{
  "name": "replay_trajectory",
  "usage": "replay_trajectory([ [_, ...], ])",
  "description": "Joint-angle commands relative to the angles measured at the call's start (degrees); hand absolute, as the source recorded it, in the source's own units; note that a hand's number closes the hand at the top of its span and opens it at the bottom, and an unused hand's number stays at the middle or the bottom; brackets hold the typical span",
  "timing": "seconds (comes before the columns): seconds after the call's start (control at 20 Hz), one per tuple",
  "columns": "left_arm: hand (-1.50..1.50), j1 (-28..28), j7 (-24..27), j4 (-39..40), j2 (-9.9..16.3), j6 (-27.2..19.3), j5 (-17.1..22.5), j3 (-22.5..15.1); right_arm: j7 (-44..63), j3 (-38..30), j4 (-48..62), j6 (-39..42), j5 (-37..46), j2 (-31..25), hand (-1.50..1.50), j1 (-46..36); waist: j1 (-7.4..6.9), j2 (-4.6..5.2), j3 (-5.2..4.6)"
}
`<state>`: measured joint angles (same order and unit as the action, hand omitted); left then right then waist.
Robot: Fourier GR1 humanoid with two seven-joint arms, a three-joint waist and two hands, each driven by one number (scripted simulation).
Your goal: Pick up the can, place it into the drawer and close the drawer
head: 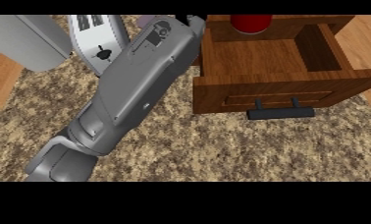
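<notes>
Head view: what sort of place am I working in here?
Most likely a kitchen counter. A speckled stone-look countertop carries a white toaster at the upper left, and an open wooden drawer with a dark handle sits at the right, a red can above it.

The can is above the back of the open drawer; the toaster sits to the drawer's left on the counter.

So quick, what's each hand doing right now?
Left hand: only a dark bit shows past the forearm, beside the open drawer; fingers cannot be told.
Right hand: not in view.
</notes>
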<state>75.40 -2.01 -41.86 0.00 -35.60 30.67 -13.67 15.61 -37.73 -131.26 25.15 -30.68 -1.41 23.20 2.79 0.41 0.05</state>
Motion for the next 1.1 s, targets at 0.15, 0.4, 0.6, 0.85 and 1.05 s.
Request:
replay_trajectory([
  [0.15,1.5,3.4,3.5,4.9,0.0,-3.5,9.1,-7.1,1.4,1.5,-1.4,0.8,0.7,0.6,-1.5,-0.2,1.36,0.23,0.03],
  [0.4,1.5,7.9,2.8,10.5,0.0,-4.6,10.9,-8.9,1.4,0.6,-1.0,0.2,-0.4,-0.7,-1.5,-1.2,1.59,0.34,0.05],
  [0.6,1.5,5.2,4.8,10.1,0.0,-4.1,15.0,-12.7,0.3,0.0,2.6,0.8,0.6,-1.3,-1.5,-2.6,1.39,0.32,0.07],
  [0.85,1.5,3.6,7.0,12.0,0.0,-5.0,16.9,-16.8,0.3,0.5,-0.7,1.3,0.4,0.2,-1.5,-1.5,1.96,0.38,0.07],
  [1.05,-1.5,3.6,7.5,13.0,0.0,-7.9,19.4,-19.2,1.7,0.8,1.6,-0.4,0.4,-1.5,-1.5,-4.5,2.39,0.67,0.08],
])
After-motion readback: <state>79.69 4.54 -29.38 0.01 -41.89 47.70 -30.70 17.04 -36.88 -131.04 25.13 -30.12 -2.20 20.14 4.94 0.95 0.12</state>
